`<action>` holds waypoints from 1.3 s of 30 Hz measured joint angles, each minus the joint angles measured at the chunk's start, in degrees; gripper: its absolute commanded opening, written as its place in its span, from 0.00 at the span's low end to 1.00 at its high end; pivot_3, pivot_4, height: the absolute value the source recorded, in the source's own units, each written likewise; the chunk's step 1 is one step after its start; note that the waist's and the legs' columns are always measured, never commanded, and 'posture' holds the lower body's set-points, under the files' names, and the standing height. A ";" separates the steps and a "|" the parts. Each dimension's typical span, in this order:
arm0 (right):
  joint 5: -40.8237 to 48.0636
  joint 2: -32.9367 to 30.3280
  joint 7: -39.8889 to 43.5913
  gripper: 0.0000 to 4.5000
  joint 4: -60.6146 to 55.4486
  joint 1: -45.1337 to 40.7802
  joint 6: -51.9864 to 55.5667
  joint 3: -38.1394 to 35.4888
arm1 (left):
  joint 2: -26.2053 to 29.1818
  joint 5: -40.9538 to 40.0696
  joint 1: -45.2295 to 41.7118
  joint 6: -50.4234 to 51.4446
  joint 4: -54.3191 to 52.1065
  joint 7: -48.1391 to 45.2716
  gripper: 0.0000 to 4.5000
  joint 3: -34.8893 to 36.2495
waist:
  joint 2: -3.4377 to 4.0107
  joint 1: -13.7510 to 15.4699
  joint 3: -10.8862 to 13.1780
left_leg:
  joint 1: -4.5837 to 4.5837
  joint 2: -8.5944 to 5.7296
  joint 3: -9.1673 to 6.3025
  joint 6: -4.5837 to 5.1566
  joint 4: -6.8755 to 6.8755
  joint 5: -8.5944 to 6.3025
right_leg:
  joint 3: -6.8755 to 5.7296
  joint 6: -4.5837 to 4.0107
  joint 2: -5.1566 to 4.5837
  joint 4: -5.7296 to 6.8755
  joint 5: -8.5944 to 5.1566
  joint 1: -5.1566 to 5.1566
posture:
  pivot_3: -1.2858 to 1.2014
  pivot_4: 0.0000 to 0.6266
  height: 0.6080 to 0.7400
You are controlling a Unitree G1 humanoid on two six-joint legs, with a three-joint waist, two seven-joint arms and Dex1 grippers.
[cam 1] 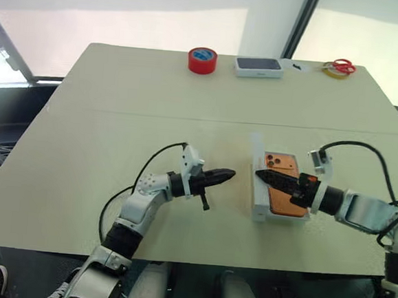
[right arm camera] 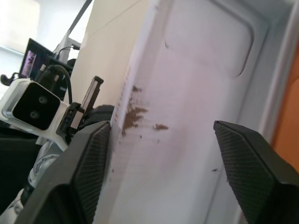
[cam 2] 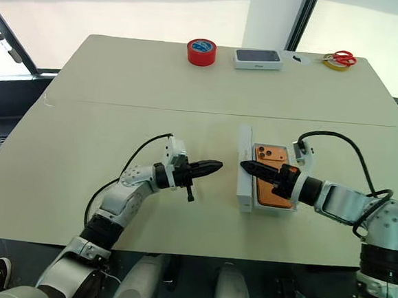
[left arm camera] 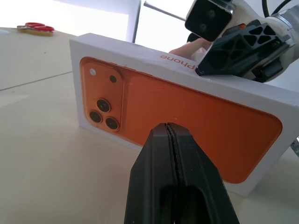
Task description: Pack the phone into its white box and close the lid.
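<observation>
Right wrist view looks along the right gripper [right arm camera: 161, 172], whose two black fingers [right arm camera: 86, 172] stand spread apart with nothing between them, facing the pale inside of the lid [right arm camera: 187, 116]; a strip of orange at the edge of that view is the phone. From the head camera the same gripper [cam 1: 266, 175] hovers over the phone [cam 1: 285, 194], which lies flat, lenses up, inside the white box [cam 1: 303, 216] on the near right part of the table [cam 1: 120, 101]. The lid [cam 1: 257, 184] stands on its long edge along the box's left side, upright or nearly so, apparently propped there so it can be tipped over onto the box; the open fingers suggest the right arm has nothing to hold at this point and is placed to steady or catch the lid from above. To the left, the left gripper [cam 1: 221, 176] has its fingers pressed together into one blunt point, aimed level at the lid's outer face and a little apart from it. In the left wrist view that face [left arm camera: 187, 121] carries a printed orange phone picture. A closed tip is a sensible tool for pushing a thin cardboard wall. Packing looks done; closing remains. Far across the table sit a red tape roll [cam 1: 202, 59], a white box with dark top [cam 1: 258, 66] and scissors [cam 1: 340, 66], well away from the work.
</observation>
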 measured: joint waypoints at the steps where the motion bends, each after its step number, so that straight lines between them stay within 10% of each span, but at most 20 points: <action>1: -2.44 -1.61 1.60 0.78 0.47 -0.10 -1.49 -0.41 | -1.23 0.97 -1.82 -1.51 2.19 -0.04 0.00 -0.55 | 0.00 0.04 0.00 | -0.01 0.00 0.00 0.07 0.11 -0.06 | 0.00 0.00 0.00 -0.01 0.00 0.07 | 0.52 0.24 0.98; 20: -35.75 -4.02 16.84 0.78 1.35 -0.34 -23.76 2.15 | -8.99 5.95 -12.71 -9.17 20.50 -1.41 0.00 -0.74 | 0.01 -0.38 0.04 | -0.09 -0.08 0.12 0.38 0.33 -0.28 | 0.08 0.14 -0.08 -0.12 0.06 0.10 | 0.52 0.24 0.98; 28: -50.53 -4.74 22.71 0.01 1.34 6.09 -37.41 5.62 | -1.44 5.86 -5.95 -4.85 11.71 -5.76 0.00 -1.36 | 0.05 -0.46 0.02 | -0.05 -0.07 0.12 0.36 0.26 -0.29 | 0.11 0.16 -0.08 -0.09 0.07 0.06 | 0.52 0.24 0.98; 39: -55.88 -3.92 28.31 0.00 0.69 8.62 -42.41 6.46 | 4.18 4.61 -1.32 8.45 1.87 -9.29 0.00 -2.46 | 0.08 -0.42 0.02 | -0.03 -0.08 0.11 0.33 0.27 -0.30 | 0.11 0.02 -0.11 -0.11 0.00 0.10 | 0.52 0.24 0.98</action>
